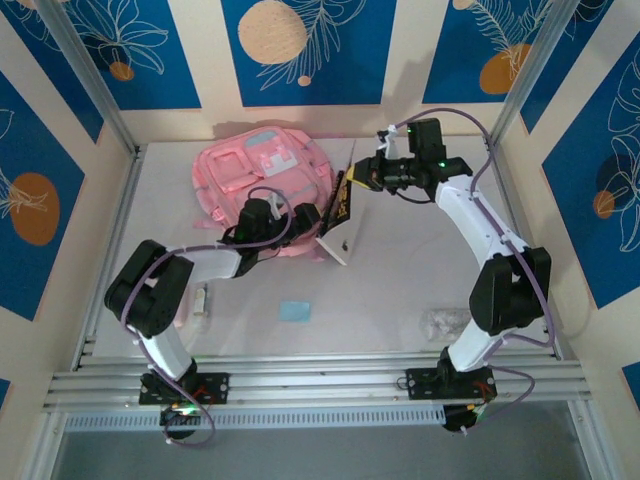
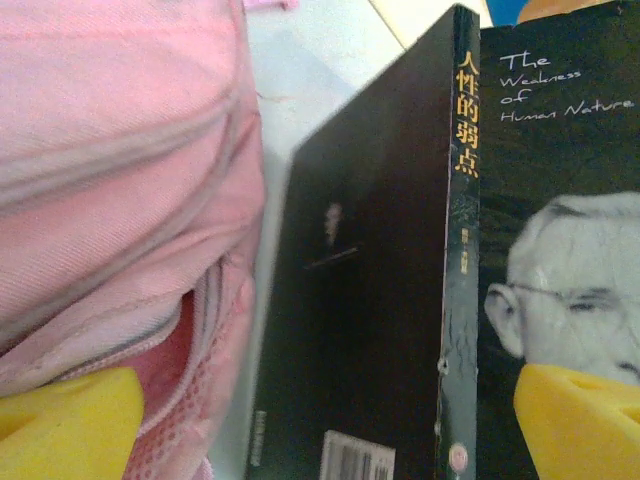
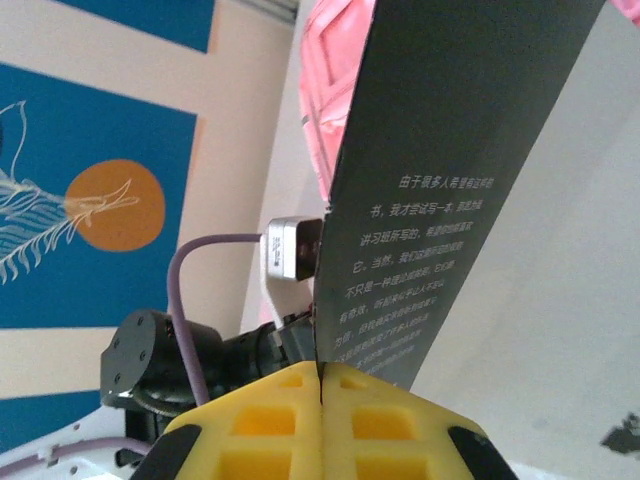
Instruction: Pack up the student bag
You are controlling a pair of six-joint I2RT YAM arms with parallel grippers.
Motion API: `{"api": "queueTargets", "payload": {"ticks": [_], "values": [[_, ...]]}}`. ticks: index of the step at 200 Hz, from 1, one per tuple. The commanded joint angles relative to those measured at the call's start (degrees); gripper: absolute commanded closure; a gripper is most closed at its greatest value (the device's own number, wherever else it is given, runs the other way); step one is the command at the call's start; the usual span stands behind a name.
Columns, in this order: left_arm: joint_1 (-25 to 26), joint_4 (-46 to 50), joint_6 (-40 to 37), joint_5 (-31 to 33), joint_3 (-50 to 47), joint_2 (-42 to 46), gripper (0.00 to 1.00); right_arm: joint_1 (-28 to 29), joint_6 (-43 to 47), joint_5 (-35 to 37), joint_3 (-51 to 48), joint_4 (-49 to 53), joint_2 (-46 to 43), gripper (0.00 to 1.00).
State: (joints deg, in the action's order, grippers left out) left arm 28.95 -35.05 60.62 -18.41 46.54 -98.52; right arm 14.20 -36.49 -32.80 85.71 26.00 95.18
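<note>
While the right pincer [image 3: 320, 395] is clamped on the cover edge of a black book [image 1: 340, 212], propping it tilted on the surface [image 1: 400, 290], the left pincer [image 2: 320, 425] gapes wide between the book and the student bag [image 1: 262, 170]. The bag lies flat at the far middle, just left of the book.

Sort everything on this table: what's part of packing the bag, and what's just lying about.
In the job: pink student bag; black book, clamped by the right gripper.
Lying about: small blue item; crumpled clear plastic; small pale object.
</note>
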Motion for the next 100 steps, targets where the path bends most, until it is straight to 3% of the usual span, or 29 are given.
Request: {"api": "queueTargets", "payload": {"ticks": [1,61,100], "values": [[-1.85,-2.04,0.64,2.30,-2.34,2.73,0.04,1.19,-3.30,-5.94,-2.13,-6.59,2.03,1.00],[-2.07,-1.66,-0.04,1.98,-2.89,1.46,0.04,-2.20,-7.88,-7.01,-17.94,-21.11,9.17,1.00],[-2.07,4.11,-3.72,2.50,-1.41,0.86,0.05,-4.08,-5.21,-3.43,-20.42,-18.05,13.57,1.00]]}}
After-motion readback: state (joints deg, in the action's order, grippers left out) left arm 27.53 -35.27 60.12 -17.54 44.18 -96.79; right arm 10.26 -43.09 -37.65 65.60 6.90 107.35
